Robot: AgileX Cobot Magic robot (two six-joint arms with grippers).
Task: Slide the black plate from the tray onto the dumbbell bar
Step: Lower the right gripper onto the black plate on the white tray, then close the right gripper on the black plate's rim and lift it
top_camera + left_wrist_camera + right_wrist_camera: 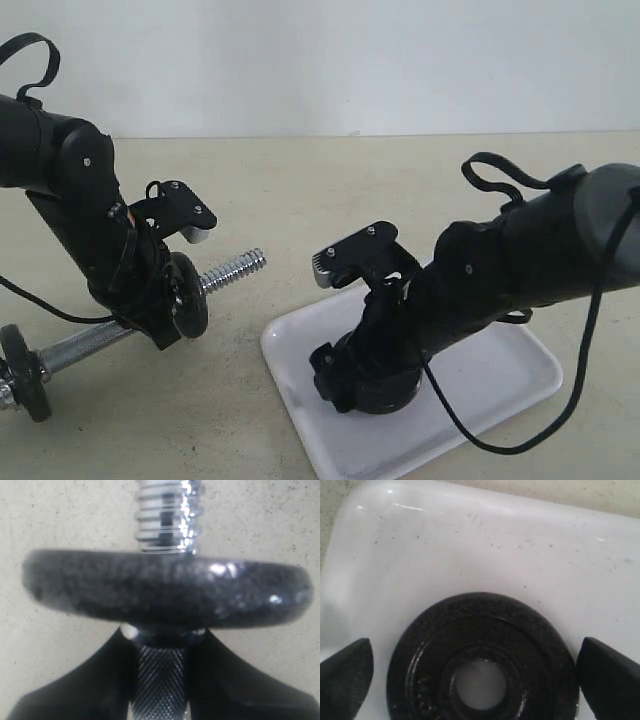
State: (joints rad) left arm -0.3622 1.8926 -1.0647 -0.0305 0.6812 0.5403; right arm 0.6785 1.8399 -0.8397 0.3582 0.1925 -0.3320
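Lying flat in tray (470, 535), black plate (535, 640) sits hole up, well off bar. Right claw (477, 672) spread wide, fingers (350, 672) either side of plate, close to rim; we cannot tell contact. Left claw (159, 680) pinches dumbbell bar (232, 270) on knurled stretch, just behind second black disc (165, 590) already on it. We see bar's long axis tilted, bare threaded end raised, pointing toward tray; third disc (24, 372) at low far end.

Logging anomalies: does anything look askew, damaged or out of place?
Nothing stands out. The black plate lies flat on the tray under the open right end effector; the left end effector grips the dumbbell bar.
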